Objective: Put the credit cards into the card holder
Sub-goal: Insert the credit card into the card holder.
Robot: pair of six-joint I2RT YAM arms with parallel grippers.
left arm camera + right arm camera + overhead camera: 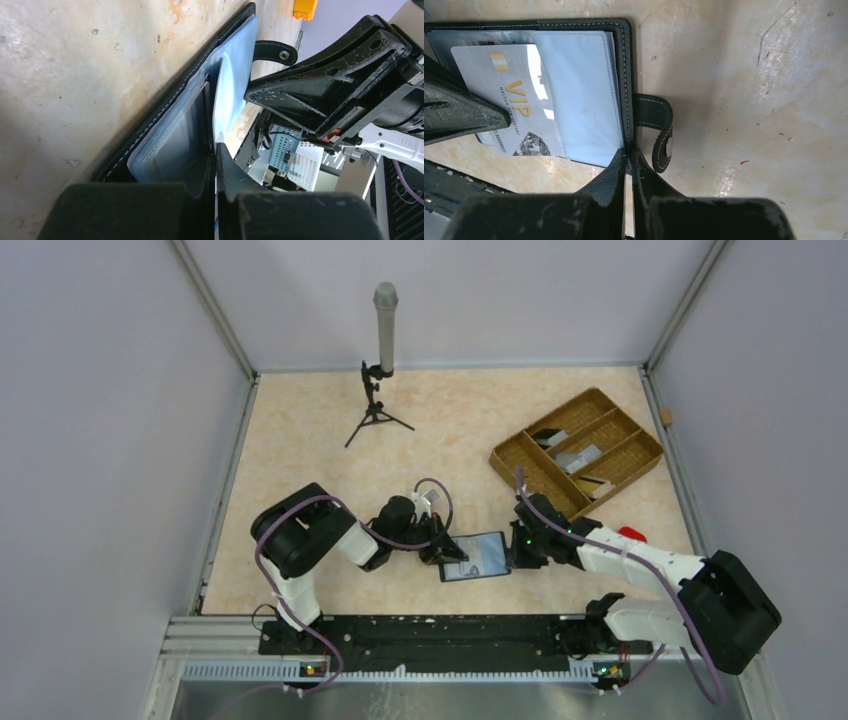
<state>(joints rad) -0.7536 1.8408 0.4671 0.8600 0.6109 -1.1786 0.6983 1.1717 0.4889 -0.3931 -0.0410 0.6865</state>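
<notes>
The card holder (478, 557), a black wallet with pale blue lining (584, 100), lies open on the table between both arms. A pale grey credit card (519, 105) printed "VIP" lies on its lining, and the card's lower end sticks out past the wallet's near edge. My left gripper (447, 552) is shut on this card; a thin pale edge shows between its fingertips (216, 147). My right gripper (628, 154) is shut on the wallet's stitched edge, right beside the clasp tab (659, 130). The wallet's outer cover (165, 105) rests flat on the table.
A brown woven divided tray (580, 450) with a few flat items stands at the back right. A microphone on a small tripod (380, 350) stands at the back centre. A small red object (630, 533) lies near the right arm. Grey walls enclose the table.
</notes>
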